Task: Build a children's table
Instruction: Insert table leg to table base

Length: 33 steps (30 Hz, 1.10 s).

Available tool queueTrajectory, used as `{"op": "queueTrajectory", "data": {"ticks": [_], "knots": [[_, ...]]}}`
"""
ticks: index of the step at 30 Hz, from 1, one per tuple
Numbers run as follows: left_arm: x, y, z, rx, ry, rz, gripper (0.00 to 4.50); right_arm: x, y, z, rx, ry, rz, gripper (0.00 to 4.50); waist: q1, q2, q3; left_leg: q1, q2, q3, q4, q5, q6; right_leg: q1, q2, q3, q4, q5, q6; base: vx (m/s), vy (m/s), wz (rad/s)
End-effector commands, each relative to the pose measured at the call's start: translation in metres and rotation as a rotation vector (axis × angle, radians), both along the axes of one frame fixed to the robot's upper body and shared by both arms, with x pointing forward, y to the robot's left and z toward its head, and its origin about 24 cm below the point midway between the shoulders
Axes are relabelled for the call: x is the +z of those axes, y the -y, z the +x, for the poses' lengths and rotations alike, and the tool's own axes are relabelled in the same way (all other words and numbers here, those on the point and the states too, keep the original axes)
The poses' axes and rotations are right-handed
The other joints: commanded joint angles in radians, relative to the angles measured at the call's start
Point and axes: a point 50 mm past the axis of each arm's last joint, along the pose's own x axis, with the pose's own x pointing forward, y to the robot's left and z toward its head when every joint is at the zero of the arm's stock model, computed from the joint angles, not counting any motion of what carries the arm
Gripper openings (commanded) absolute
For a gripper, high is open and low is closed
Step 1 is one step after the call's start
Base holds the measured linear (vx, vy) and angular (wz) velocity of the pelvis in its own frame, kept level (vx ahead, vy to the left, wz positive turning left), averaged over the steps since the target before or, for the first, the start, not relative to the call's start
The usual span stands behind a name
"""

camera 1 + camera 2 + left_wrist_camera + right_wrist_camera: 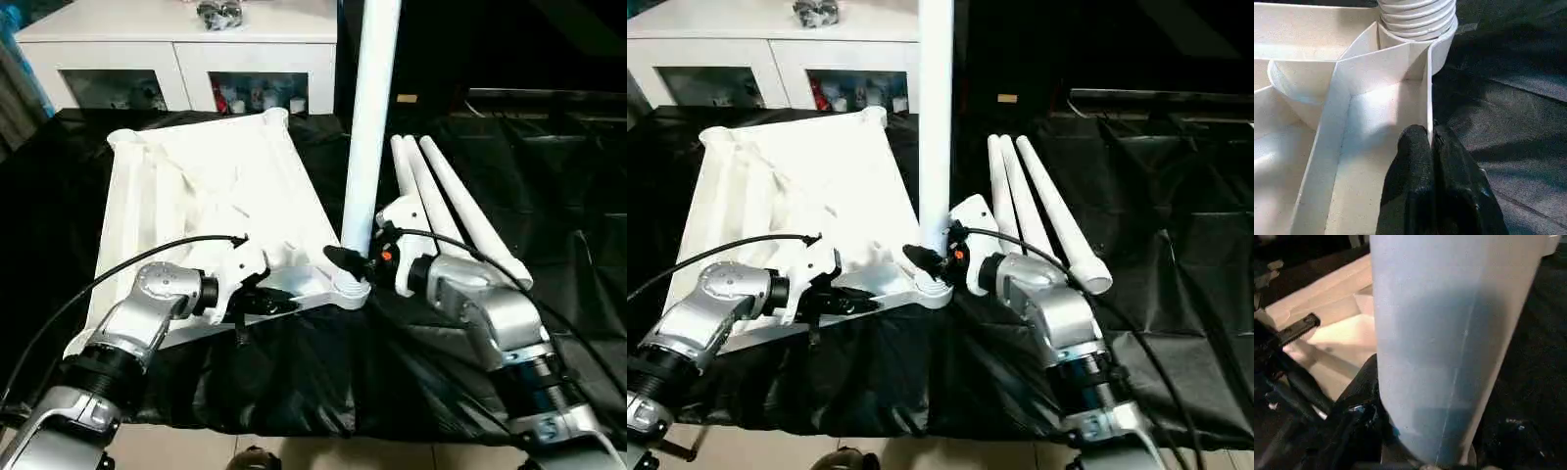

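Where threaded into socket, leg (1418, 19) ridged.

We seem to be in a lived-in room of a home, set up for robot trials. Behind our desk (294, 382), which is draped in a crinkled black cloth (1176, 294), stands a white cabinet (176, 44) with glass doors; small colourful household items sit on its shelves behind the glass (257, 96), and a dark object (217, 12) rests on its top. A strip of pale floor (323, 452) shows below the desk's near edge. The far right of the room is dark, with a black ledge (549, 96) catching some light.
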Motion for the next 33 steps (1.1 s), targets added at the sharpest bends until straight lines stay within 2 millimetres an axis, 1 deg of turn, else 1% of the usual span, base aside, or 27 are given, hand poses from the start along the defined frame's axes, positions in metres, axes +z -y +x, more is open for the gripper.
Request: {"op": "queueTrajectory", "data": {"ticks": [1,3,5,6,7,9,10,11,12,13,14,15,16,19,21,22,23,25,26,27,28,29,30,31,32,33], "knots": [[0.013,0.008,0.006,-0.003,0.05,-0.091,0.0,-0.015,0.006,-0.004,-0.038,-0.064,0.03,1.89,-0.003,-0.001,-0.07,0.037,0.04,-0.013,-0.077,-0.3,-0.052,0.016,-0.056,0.024,-0.074,-0.14,-0.214,0.0,0.0,0.0],[0.012,0.007,0.006,0.002,0.051,-0.083,0.0,-0.019,0.01,-0.005,-0.055,-0.078,0.053,1.89,-0.002,-0.001,-0.07,0.036,0.04,-0.013,-0.078,-0.295,-0.05,0.017,-0.057,0.024,-0.074,-0.137,-0.212,0.0,0.0,0.0],[0.009,0.007,0.006,0.005,0.05,-0.063,0.0,-0.028,0.018,-0.009,-0.085,-0.107,0.091,1.89,-0.002,-0.002,-0.071,0.036,0.04,-0.012,-0.077,-0.291,-0.046,0.017,-0.057,0.024,-0.073,-0.129,-0.215,0.0,0.0,0.0],[0.008,0.007,0.005,0.004,0.049,-0.052,0.0,-0.033,0.022,-0.012,-0.098,-0.117,0.103,1.89,-0.003,0.007,-0.07,0.037,0.041,-0.012,-0.077,-0.302,-0.047,0.015,-0.056,0.024,-0.076,-0.131,-0.214,0.0,0.0,0.0],[0.008,0.007,0.005,0.004,0.049,-0.052,0.0,-0.033,0.022,-0.012,-0.098,-0.117,0.103,1.89,-0.002,0.003,-0.071,0.038,0.041,-0.013,-0.077,-0.303,-0.045,0.017,-0.056,0.024,-0.076,-0.128,-0.215,0.0,0.0,0.0],[0.006,0.007,0.005,0.001,0.052,-0.033,0.0,-0.04,0.027,-0.016,-0.115,-0.124,0.112,1.89,0.0,0.004,-0.071,0.037,0.041,-0.013,-0.078,-0.302,-0.041,0.018,-0.057,0.023,-0.076,-0.136,-0.215,0.0,0.0,0.0],[0.006,0.007,0.006,0.004,0.058,-0.024,0.0,-0.044,0.029,-0.02,-0.128,-0.12,0.114,1.89,0.001,0.011,-0.071,0.037,0.042,-0.014,-0.078,-0.309,-0.043,0.015,-0.059,0.023,-0.078,-0.144,-0.213,0.0,0.0,0.0],[0.005,0.007,0.006,0.007,0.063,-0.018,0.0,-0.048,0.031,-0.023,-0.137,-0.117,0.114,1.89,0.0,0.008,-0.07,0.038,0.042,-0.013,-0.079,-0.315,-0.044,0.014,-0.058,0.024,-0.08,-0.148,-0.211,0.0,0.0,0.0],[0.005,0.007,0.008,0.021,0.072,-0.013,0.0,-0.055,0.035,-0.028,-0.159,-0.101,0.094,1.89,0.002,0.007,-0.07,0.038,0.042,-0.014,-0.079,-0.325,-0.044,0.015,-0.059,0.024,-0.081,-0.164,-0.208,0.0,0.0,0.0],[0.004,0.007,0.009,0.024,0.074,-0.012,0.0,-0.057,0.035,-0.029,-0.165,-0.096,0.088,1.89,0.005,0.006,-0.069,0.039,0.042,-0.013,-0.08,-0.338,-0.045,0.012,-0.059,0.025,-0.085,-0.187,-0.202,0.0,0.0,0.0],[0.004,0.008,0.011,0.036,0.083,-0.006,0.0,-0.062,0.037,-0.033,-0.18,-0.069,0.052,1.89,0.007,0.011,-0.069,0.041,0.043,-0.014,-0.08,-0.348,-0.048,0.01,-0.062,0.025,-0.086,-0.2,-0.198,0.0,0.0,0.0],[0.004,0.008,0.011,0.04,0.086,-0.005,0.0,-0.064,0.038,-0.035,-0.184,-0.055,0.037,1.89,0.008,0.005,-0.066,0.04,0.042,-0.014,-0.082,-0.366,-0.048,0.01,-0.062,0.026,-0.09,-0.235,-0.19,0.0,0.0,0.0],[0.004,0.009,0.012,0.043,0.087,-0.005,0.0,-0.064,0.038,-0.037,-0.185,-0.044,0.024,1.89,0.01,0.005,-0.065,0.04,0.041,-0.015,-0.083,-0.378,-0.048,0.009,-0.063,0.027,-0.094,-0.276,-0.18,0.0,0.0,0.0],[0.004,0.009,0.014,0.055,0.094,-0.002,0.0,-0.063,0.037,-0.039,-0.174,-0.021,0.002,1.89,0.007,0.007,-0.062,0.041,0.043,-0.021,-0.089,-0.414,-0.052,0.006,-0.064,0.027,-0.099,-0.35,-0.161,0.0,0.0,0.0],[0.004,0.008,0.014,0.056,0.096,0.001,0.0,-0.061,0.035,-0.039,-0.157,-0.007,-0.022,1.89,0.007,0.008,-0.061,0.044,0.043,-0.021,-0.091,-0.435,-0.058,0.002,-0.063,0.028,-0.103,-0.374,-0.153,0.0,0.0,0.0],[0.004,0.008,0.014,0.054,0.097,0.003,0.0,-0.06,0.034,-0.039,-0.148,-0.001,-0.035,1.89,0.006,0.008,-0.062,0.044,0.043,-0.023,-0.092,-0.445,-0.061,0.002,-0.064,0.028,-0.103,-0.38,-0.151,0.0,0.0,0.0],[0.004,0.009,0.014,0.041,0.098,0.01,0.0,-0.054,0.029,-0.035,-0.101,0.008,-0.071,1.89,0.005,0.008,-0.063,0.044,0.043,-0.023,-0.092,-0.446,-0.06,0.002,-0.064,0.028,-0.103,-0.373,-0.15,0.0,0.0,0.0],[0.004,0.009,0.014,0.033,0.099,0.014,0.0,-0.052,0.025,-0.033,-0.069,0.01,-0.092,1.89,0.005,0.008,-0.064,0.039,0.041,-0.024,-0.093,-0.431,-0.058,0.006,-0.062,0.027,-0.1,-0.349,-0.15,0.0,0.0,0.0],[0.004,0.009,0.014,0.018,0.097,0.023,0.0,-0.05,0.02,-0.03,-0.02,0.012,-0.126,1.89,0.004,0.008,-0.064,0.039,0.041,-0.023,-0.093,-0.428,-0.057,0.005,-0.063,0.027,-0.1,-0.343,-0.151,0.0,0.0,0.0],[0.004,0.009,0.014,0.017,0.097,0.024,0.0,-0.05,0.02,-0.03,-0.017,0.013,-0.128,1.89,0.004,0.008,-0.063,0.04,0.041,-0.023,-0.092,-0.43,-0.057,0.004,-0.063,0.027,-0.1,-0.342,-0.152,0.0,0.0,0.0],[0.004,0.008,0.014,0.01,0.096,0.028,0.0,-0.049,0.018,-0.028,0.0,0.012,-0.14,1.89,0.003,0.007,-0.063,0.038,0.041,-0.022,-0.092,-0.428,-0.055,0.004,-0.064,0.027,-0.1,-0.344,-0.152,0.0,0.0,0.0],[0.004,0.008,0.015,0.008,0.098,0.031,0.0,-0.048,0.015,-0.026,0.025,0.012,-0.15,1.89,0.003,0.003,-0.063,0.039,0.041,-0.022,-0.092,-0.43,-0.054,0.003,-0.065,0.028,-0.102,-0.348,-0.152,0.0,0.0,0.0],[0.004,0.008,0.015,0.006,0.098,0.033,0.0,-0.048,0.014,-0.026,0.033,0.009,-0.153,1.89,0.002,0.005,-0.063,0.039,0.041,-0.022,-0.092,-0.432,-0.053,0.004,-0.066,0.027,-0.102,-0.356,-0.153,0.0,0.0,0.0],[0.004,0.008,0.015,-0.001,0.099,0.04,0.0,-0.047,0.012,-0.024,0.064,-0.002,-0.164,1.89,0.0,0.003,-0.063,0.038,0.041,-0.024,-0.093,-0.434,-0.054,0.005,-0.066,0.027,-0.102,-0.363,-0.153,0.0,0.0,0.0],[0.005,0.008,0.015,-0.015,0.101,0.051,0.0,-0.046,0.008,-0.022,0.111,-0.011,-0.184,1.89,-0.001,0.0,-0.062,0.037,0.041,-0.023,-0.093,-0.432,-0.052,0.005,-0.065,0.027,-0.103,-0.366,-0.152,0.0,0.0,0.0],[0.005,0.008,0.015,-0.016,0.101,0.052,0.0,-0.046,0.008,-0.022,0.113,-0.012,-0.185,1.89,-0.003,0.002,-0.062,0.04,0.041,-0.023,-0.093,-0.437,-0.054,0.003,-0.066,0.027,-0.102,-0.374,-0.154,0.0,0.0,0.0]]}}
